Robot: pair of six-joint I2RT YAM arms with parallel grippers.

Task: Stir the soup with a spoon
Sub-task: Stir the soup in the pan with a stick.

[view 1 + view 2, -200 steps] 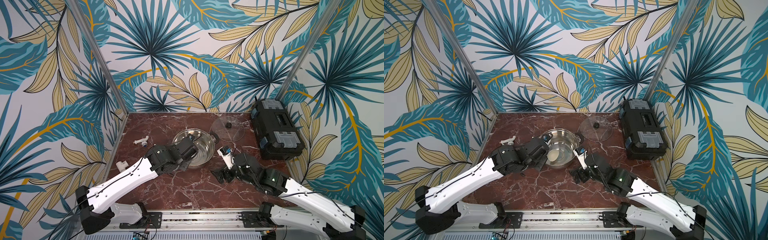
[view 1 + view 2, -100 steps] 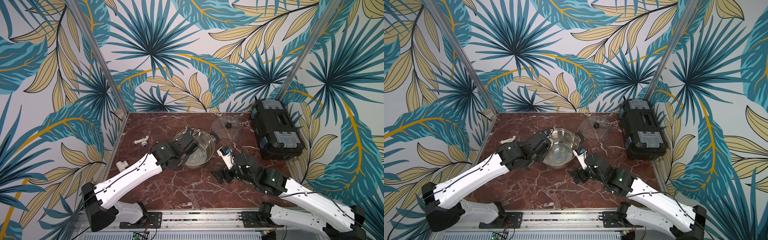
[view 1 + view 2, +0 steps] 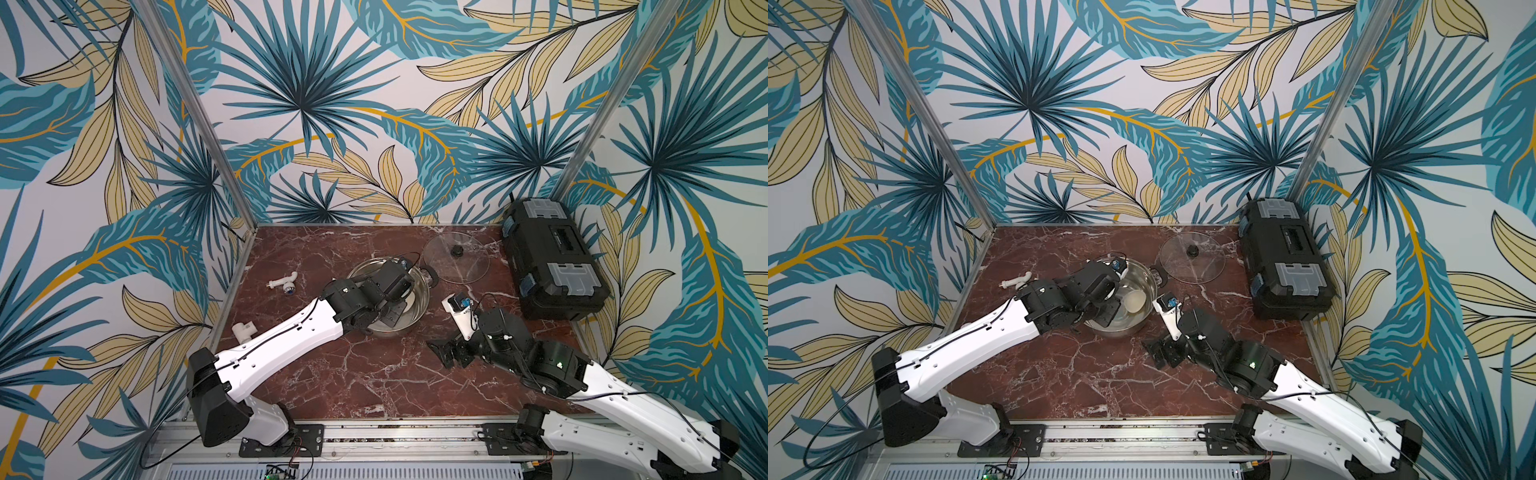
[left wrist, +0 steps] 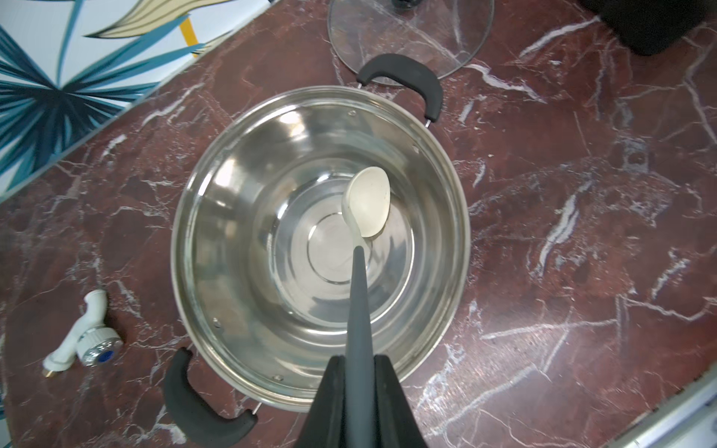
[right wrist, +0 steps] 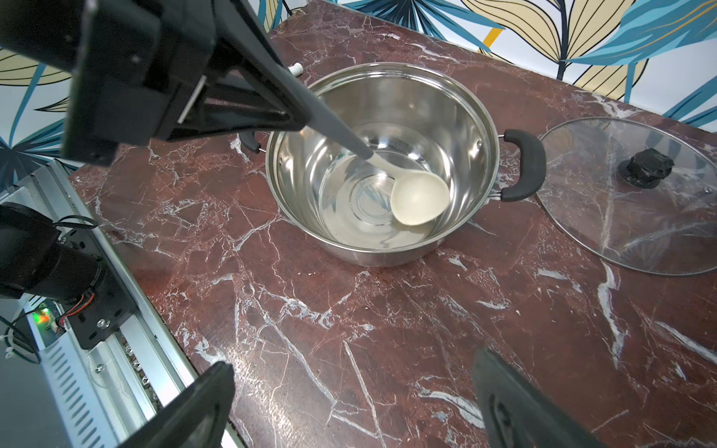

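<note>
The round steel pot (image 3: 419, 300) (image 3: 1136, 325) stands mid-table with two black side handles. No soup shows in it; its inside (image 4: 248, 186) is bare and shiny. The spoon (image 4: 368, 201) has its cream bowl low in the pot on the side toward the lid, bowl (image 5: 421, 198) facing up. Its grey handle (image 4: 359, 310) slants up over the rim. My left gripper (image 4: 359, 362) (image 5: 297, 112) is shut on that handle, above the pot's near-left rim. My right gripper (image 5: 353, 360) (image 3: 446, 353) hangs open over bare table, in front and to the right of the pot, holding nothing.
A clear glass lid (image 3: 455, 266) with a black knob lies behind and to the right of the pot. A black toolbox (image 3: 552, 257) fills the back right corner. A white tap fitting (image 3: 284, 284) and a white pipe tee (image 3: 245, 330) lie along the left edge.
My left gripper has swept the spoon round inside the pot, and the cream bowl has moved from the near-left side toward the right. The right arm has stayed still.
</note>
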